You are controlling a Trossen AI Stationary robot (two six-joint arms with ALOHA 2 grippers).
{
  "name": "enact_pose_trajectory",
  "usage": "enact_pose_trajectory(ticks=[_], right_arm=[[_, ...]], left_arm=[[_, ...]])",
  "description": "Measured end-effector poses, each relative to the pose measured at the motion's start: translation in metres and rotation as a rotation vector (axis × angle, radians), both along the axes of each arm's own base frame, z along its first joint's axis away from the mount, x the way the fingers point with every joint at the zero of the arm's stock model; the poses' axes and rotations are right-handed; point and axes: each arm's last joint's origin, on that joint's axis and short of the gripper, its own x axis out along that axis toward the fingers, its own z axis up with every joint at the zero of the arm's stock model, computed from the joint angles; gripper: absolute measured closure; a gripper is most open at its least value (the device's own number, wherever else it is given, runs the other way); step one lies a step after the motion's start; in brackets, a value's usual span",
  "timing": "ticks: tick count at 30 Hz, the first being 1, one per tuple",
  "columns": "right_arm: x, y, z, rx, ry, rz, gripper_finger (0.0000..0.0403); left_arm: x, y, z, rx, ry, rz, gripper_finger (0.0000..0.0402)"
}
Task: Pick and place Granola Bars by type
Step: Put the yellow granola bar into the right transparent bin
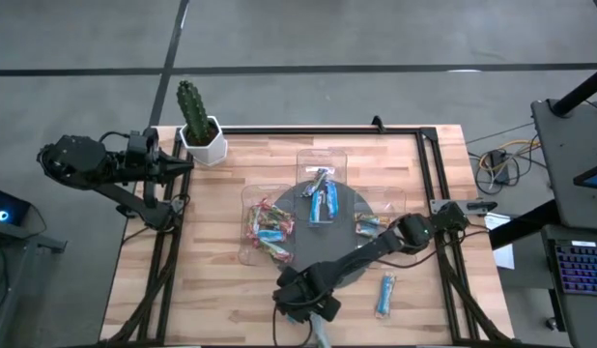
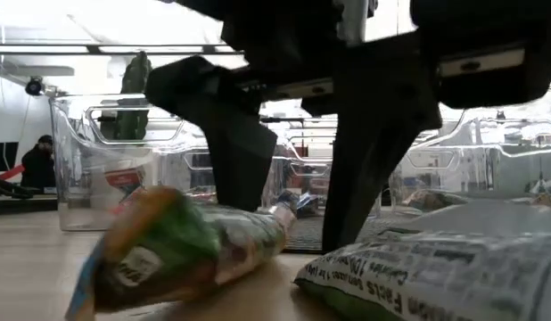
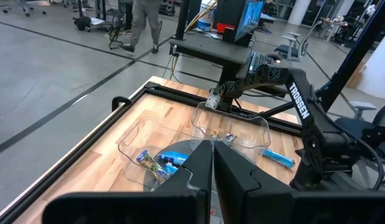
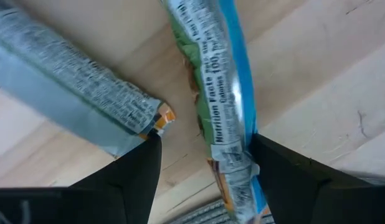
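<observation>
My right gripper (image 4: 202,165) is down at the bench's (image 1: 221,290) near edge, fingers spread wide astride a green-and-blue granola bar (image 4: 220,93), not clamping it. Its wrist view and the low view show a second bar (image 4: 74,81) alongside. From above, other bars fill clear trays (image 1: 265,227). My left gripper (image 3: 212,180) waits shut, off the bench.

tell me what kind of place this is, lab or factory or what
Most likely a robotics lab in a big open workspace: a wooden table inside a black frame with arms mounted on it, a grey taped floor, and a desk with a monitor and office chairs behind.
</observation>
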Motion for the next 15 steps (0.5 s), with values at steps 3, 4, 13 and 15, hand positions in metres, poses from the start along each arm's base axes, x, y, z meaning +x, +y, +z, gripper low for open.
enact_pose_trajectory(ticks=[3, 4, 13, 15], right_arm=[[0.0016, 0.0, -0.0004, 0.003, -0.011, -0.004, 0.017], [0.0023, 0.0, 0.0001, 0.0, -0.018, -0.006, 0.017], [0.0064, -0.0018, 0.0024, -0.036, -0.055, -0.02, 0.0234], [0.0067, -0.0022, 0.0024, -0.036, -0.056, -0.024, 0.0261]], left_arm=[[0.0, 0.0, 0.0, 0.0, 0.0, 0.0, 0.0402], [-0.0001, 0.0, -0.0001, 0.0, 0.001, 0.0, 0.0402], [-0.0003, 0.0001, -0.0006, 0.002, 0.006, 0.0, 0.0402], [-0.0003, 0.0001, -0.0006, 0.002, 0.006, 0.0, 0.0402]])
